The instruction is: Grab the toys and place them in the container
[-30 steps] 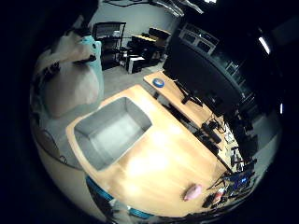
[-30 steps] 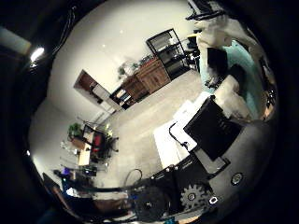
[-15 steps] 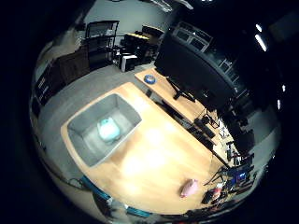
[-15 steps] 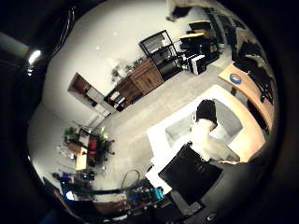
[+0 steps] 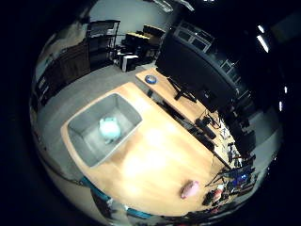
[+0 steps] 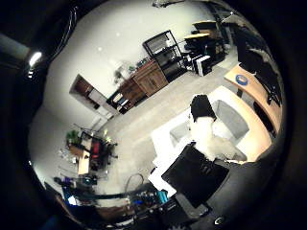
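A grey rectangular container (image 5: 81, 141) stands at one end of the light wooden table (image 5: 155, 160). A teal toy (image 5: 109, 129) lies inside it on the floor of the bin. A pink toy (image 5: 189, 189) rests on the table near the opposite end, well apart from the container. My hand (image 6: 204, 143) shows in the thumb side view as a white and black finger stretched out above the container (image 6: 232, 117), holding nothing. The table lies far below the palm.
A large black monitor (image 5: 197, 70) stands on a second desk behind the table, with a blue round object (image 5: 150, 79) at that desk's end. Small clutter (image 5: 217, 193) lies beside the pink toy. Shelves and a wooden cabinet (image 6: 144, 81) line the wall.
One second ago the teal toy was close to the palm, beside the empty container. It now lies in the container, and the hand has drawn further from the table.
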Action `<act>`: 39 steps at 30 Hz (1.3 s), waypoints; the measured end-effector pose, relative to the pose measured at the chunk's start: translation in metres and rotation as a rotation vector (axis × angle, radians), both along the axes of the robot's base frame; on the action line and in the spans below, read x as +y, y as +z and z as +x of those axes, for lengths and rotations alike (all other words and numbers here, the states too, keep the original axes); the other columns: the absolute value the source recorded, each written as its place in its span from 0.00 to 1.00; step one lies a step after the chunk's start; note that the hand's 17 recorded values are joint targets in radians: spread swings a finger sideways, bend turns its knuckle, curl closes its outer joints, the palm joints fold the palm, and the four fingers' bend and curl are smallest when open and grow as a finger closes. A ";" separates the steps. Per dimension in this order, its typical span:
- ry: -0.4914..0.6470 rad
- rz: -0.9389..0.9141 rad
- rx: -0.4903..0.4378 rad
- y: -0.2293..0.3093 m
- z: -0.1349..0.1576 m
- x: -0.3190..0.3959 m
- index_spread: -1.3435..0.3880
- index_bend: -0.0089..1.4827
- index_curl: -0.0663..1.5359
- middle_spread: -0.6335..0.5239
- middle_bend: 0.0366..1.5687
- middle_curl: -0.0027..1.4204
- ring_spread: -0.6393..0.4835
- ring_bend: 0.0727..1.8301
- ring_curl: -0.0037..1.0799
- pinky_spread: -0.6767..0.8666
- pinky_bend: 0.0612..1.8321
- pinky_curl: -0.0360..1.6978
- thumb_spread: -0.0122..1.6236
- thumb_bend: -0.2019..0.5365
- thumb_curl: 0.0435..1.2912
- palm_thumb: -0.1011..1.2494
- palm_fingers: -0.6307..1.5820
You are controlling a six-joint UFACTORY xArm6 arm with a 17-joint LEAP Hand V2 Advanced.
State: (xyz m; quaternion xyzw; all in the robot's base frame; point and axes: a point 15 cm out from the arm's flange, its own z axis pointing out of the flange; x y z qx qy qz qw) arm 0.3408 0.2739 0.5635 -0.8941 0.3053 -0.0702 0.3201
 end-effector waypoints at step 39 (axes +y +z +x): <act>-0.468 -0.246 0.230 -0.066 0.092 -0.158 0.41 0.15 0.29 0.21 0.10 0.23 0.25 0.43 0.35 0.20 0.64 0.17 0.59 0.23 0.34 0.50 0.55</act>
